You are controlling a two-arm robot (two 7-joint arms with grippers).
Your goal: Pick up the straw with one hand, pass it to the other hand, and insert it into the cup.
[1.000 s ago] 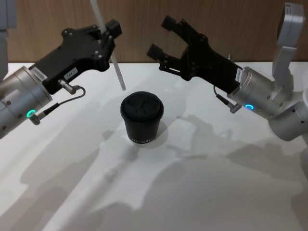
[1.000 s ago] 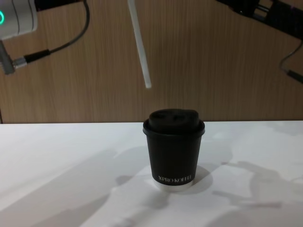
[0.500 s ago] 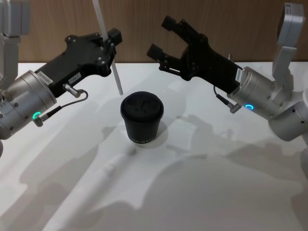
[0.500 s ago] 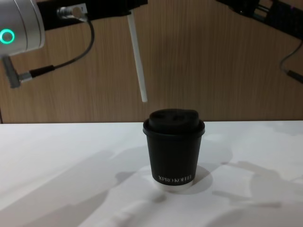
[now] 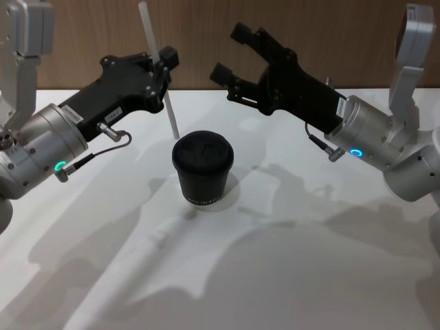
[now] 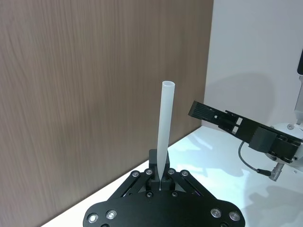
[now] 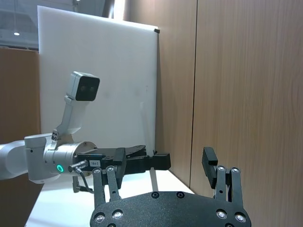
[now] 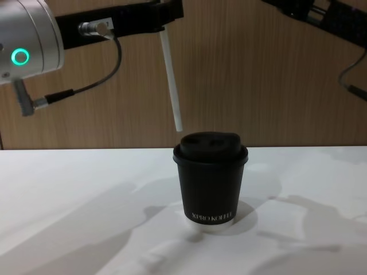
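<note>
Above the middle of the table, our left gripper is clamped on the straw partway along its length, so that one end sticks up past the fingers and the other hangs down toward the cup. The straw's long axis runs nearly upright, leaning a little, with its lower tip just above the domed lid and slightly to the left of it, on the far side; in the chest view the tip sits a short way over the lid's left shoulder, not yet touching. We judge the coming move turns on carrying that tip rightward over the lid's opening and then lowering along the straw's own line. Our right gripper hangs spread wide and holding nothing, above the far right part of the table, beyond the cup. The cup stands upright, lid on, nothing in it yet.
</note>
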